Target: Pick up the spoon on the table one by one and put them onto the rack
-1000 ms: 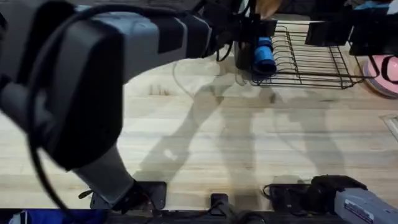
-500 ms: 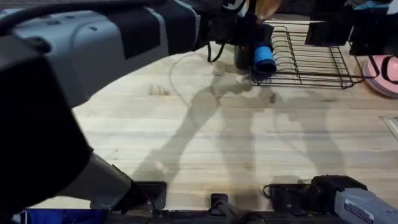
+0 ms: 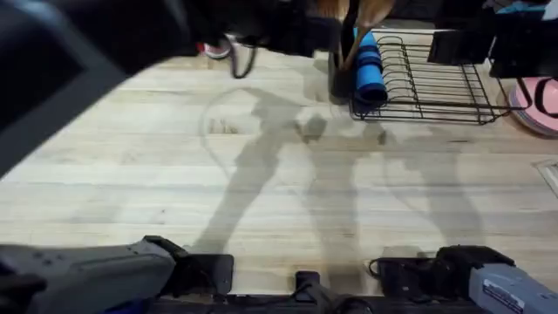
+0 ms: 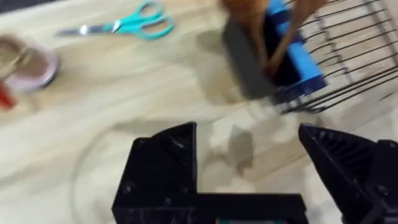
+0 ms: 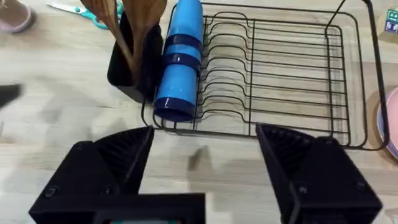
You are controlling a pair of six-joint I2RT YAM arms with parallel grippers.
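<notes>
two brown wooden spoons (image 5: pixel 124 28) stand handle-down, bowls up and leaning apart, inside the tall black utensil cup (image 5: pixel 127 71) at the near-left end of the black wire dish-drying rack (image 5: pixel 280 81), which sits at the far side of the large light-coloured wooden plank desk (image 3: pixel 288 192). a stack of nested blue tumblers lies on its side in the rack, just beside the cup and touching it, its open end pointing toward the rack's near edge. the rack's upright wire dividers beyond the tumblers hold nothing. the left gripper (image 4: pixel 249 168), seen in the left wrist view, hangs above bare desk near the cup with its two black fingers (image 4: pixel 165 165) spread wide apart and nothing between them; in the overhead view the left arm (image 3: pixel 78 52) shows large, dark and blurred across the upper left. the right gripper (image 5: pixel 205 174) hangs high over the desk facing the rack, its black fingers (image 5: pixel 109 168) also spread apart and holding nothing; its arm rests near its base at the lower right of the overhead view. teal-handled scissors (image 4: pixel 121 26) lie flat on the desk, left of and behind the cup, well apart from the rack. a pink round dish (image 4: pixel 28 65) sits on the desk farther left of the scissors. the edge of a pink plate (image 3: pixel 539 100) rests on the desk just beside the rack's right end.
</notes>
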